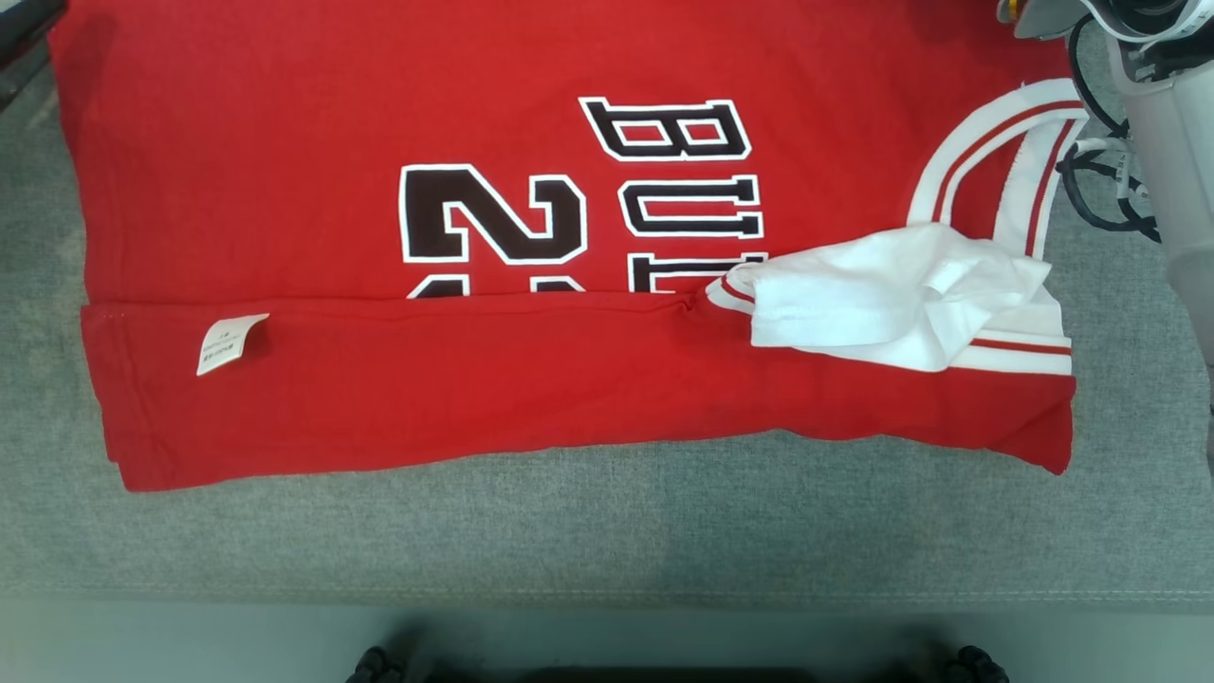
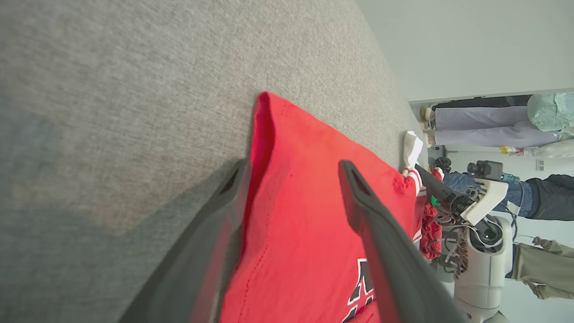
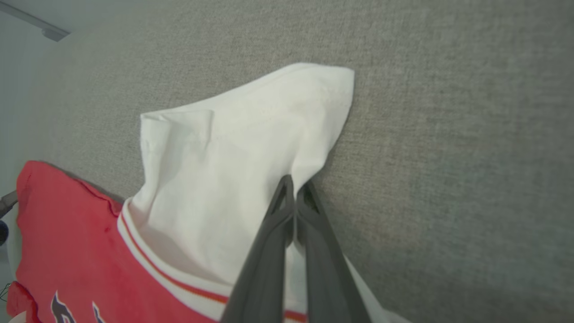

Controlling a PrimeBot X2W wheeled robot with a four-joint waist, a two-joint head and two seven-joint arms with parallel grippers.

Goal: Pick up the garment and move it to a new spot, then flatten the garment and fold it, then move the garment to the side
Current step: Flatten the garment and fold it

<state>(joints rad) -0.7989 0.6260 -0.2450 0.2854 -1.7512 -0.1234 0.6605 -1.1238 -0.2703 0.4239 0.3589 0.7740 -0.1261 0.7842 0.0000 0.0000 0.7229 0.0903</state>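
right gripper is pinching shut on the white sleeve, cloth tenting just ahead of its tips. left gripper is standing wide open, with the hem corner of the red garment lying between its jaws. Likely best: closing left on the hem, then folding both ends over evenly.

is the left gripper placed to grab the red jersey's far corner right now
Likely yes. The left gripper is open, its fingers either side of the jersey's red edge, with the corner just beyond the tips. Nothing else lies between them, and bare grey surface is alongside.
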